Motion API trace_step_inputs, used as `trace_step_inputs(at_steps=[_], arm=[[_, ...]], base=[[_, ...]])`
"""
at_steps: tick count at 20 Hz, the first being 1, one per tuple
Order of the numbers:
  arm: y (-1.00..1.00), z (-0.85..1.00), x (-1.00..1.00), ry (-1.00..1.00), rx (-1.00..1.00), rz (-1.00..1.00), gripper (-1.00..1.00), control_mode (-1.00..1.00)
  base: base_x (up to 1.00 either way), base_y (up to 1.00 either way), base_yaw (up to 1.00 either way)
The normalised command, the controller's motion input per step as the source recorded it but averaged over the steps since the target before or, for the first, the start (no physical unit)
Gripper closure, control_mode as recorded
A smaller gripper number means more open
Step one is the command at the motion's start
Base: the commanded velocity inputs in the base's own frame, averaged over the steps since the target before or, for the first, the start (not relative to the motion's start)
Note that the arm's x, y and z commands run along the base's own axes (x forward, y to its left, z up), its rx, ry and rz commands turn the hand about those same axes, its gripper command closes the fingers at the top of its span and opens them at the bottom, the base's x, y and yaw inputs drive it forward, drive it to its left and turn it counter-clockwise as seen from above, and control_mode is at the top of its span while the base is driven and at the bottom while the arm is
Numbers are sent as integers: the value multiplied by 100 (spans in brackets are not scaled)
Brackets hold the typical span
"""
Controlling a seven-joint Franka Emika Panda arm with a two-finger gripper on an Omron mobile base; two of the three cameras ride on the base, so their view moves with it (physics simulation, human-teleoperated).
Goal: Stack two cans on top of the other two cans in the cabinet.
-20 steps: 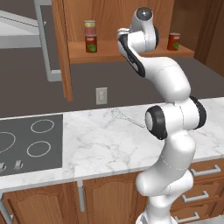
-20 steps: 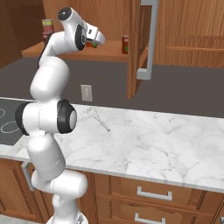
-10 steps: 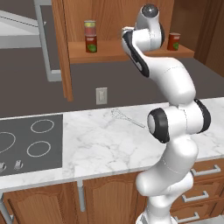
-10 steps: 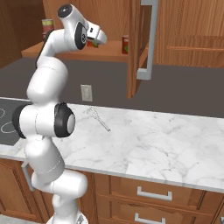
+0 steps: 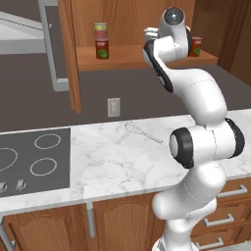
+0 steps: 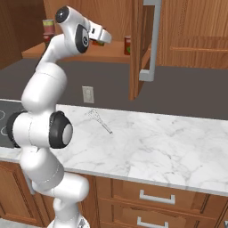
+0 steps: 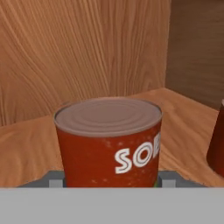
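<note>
- Left base view: the cabinet [image 5: 132, 59] stands open, and the pale can [image 5: 100, 29] sits squarely on top of the lower red can [image 5: 102, 49] at the left end of the shelf. The right red can [image 5: 196, 45] stands alone at the right end.
- In the same view the arm reaches to the shelf between these two spots, and its own links hide the hand. Compared with a second ago, the upper arm has edged a little to the right. None of the cans seen here has shifted.
- A whisk [image 5: 142, 132] lies untouched on the marble counter [image 5: 112, 166].
- Right base view: the gripper [image 6: 101, 38] is at shelf height, with the centre red can [image 6: 99, 42] just beneath and in front of it. The right red can [image 6: 128, 44] is near it, further right. The hand has moved to the right over the last second, and the centre can with it.
- Hand view: the centre red can [image 7: 109, 144] sits directly between the tips of the gripper [image 7: 109, 179], with its grey lid visible. The jaws stand close against both walls of the can and hold it. The right red can [image 7: 217, 140] shows at the right edge, well apart from the centre can.
- Judgement: one stack is done. The move has been to the right, which looks like the carry stage for the second can. The lift is done; the transfer onto the right red can is not yet done.
- Risk: the can has a smooth round wall, so a grip off its middle could tip it.
</note>
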Motion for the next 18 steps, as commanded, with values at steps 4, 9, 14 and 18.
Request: trace_step_inputs(at_steps=[4,9,14,18], arm=[[-15,31,-12,-6,-2,-15,100,-100],[-18,29,-9,-6,-5,-13,100,-100],[-16,28,-11,-3,-6,-8,100,-100],[-18,18,-7,0,-9,-5,100,-100]], base=[[0,0,0],[0,0,0],[0,0,0],[0,0,0]])
